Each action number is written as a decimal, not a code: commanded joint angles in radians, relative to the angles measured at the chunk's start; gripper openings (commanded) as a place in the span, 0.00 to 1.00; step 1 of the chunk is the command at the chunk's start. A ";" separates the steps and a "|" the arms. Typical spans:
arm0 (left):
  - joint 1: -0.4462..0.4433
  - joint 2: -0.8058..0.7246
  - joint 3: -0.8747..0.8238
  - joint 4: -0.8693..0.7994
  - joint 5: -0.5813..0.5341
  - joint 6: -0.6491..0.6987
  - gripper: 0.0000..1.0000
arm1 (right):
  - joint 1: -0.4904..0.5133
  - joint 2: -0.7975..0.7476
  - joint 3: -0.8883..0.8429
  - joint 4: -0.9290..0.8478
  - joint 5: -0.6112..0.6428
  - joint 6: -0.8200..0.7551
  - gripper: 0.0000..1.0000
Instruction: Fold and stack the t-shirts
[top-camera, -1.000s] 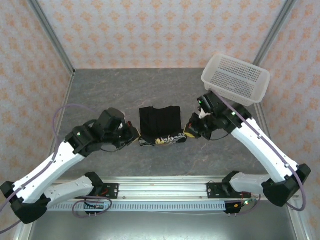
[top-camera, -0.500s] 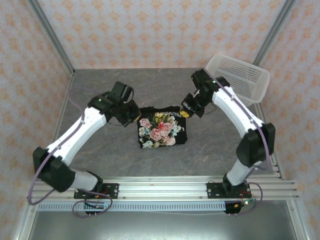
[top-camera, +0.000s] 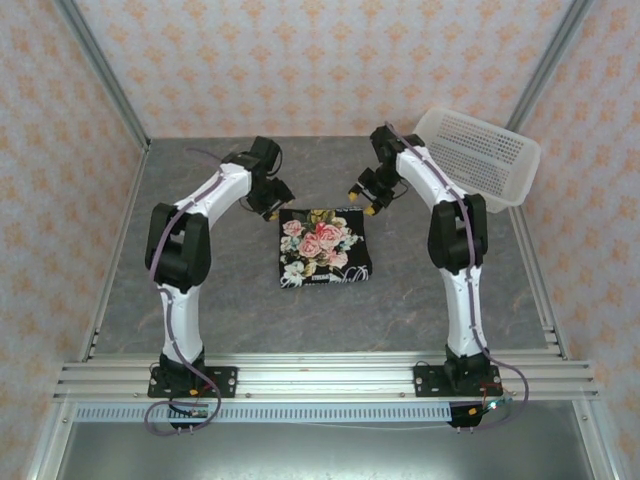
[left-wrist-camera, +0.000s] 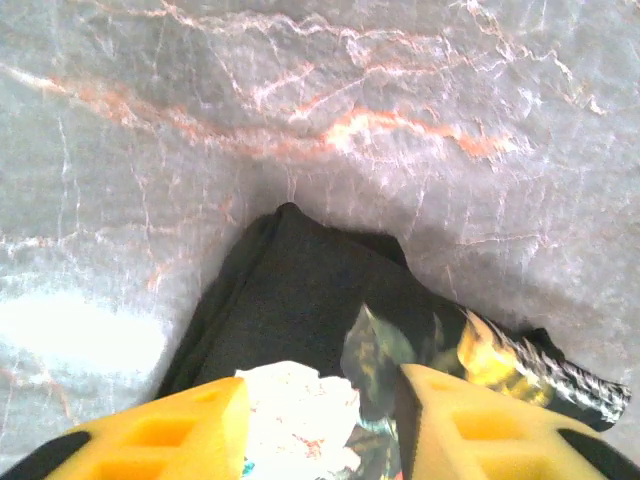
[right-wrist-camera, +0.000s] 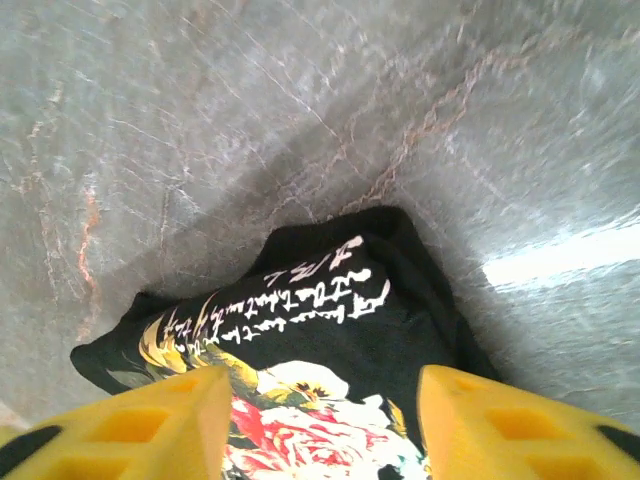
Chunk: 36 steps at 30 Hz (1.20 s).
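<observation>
The t-shirt (top-camera: 325, 248) lies folded into a small rectangle at the middle of the table, rose print facing up. In the left wrist view its black far-left corner (left-wrist-camera: 300, 290) sits just beyond my fingers. The right wrist view shows its far-right corner with white script (right-wrist-camera: 330, 300). My left gripper (top-camera: 274, 207) hovers at the shirt's far-left corner, and my right gripper (top-camera: 362, 199) at its far-right corner. Both stand open, the left gripper (left-wrist-camera: 325, 430) and the right gripper (right-wrist-camera: 320, 425) each straddling cloth without pinching it.
A white perforated basket (top-camera: 475, 155) stands tilted at the back right, close behind the right arm. The grey marbled tabletop (top-camera: 200, 300) spreads around the shirt. Patterned walls close off the back and sides.
Both arms carried the shirt's near edge over to the far edge, turning the rose print up. Both grippers, shut before, have opened and let go of the cloth.
</observation>
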 joint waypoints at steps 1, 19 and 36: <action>-0.011 -0.195 0.025 -0.046 -0.098 0.015 0.55 | -0.002 -0.114 0.014 -0.025 0.123 -0.059 0.57; -0.618 -0.698 -0.978 0.660 -0.396 -1.095 0.58 | 0.073 -1.128 -1.217 0.657 -0.004 0.176 0.62; -0.736 -0.377 -0.888 0.842 -0.532 -1.376 0.62 | 0.055 -1.189 -1.231 0.559 -0.037 0.113 0.62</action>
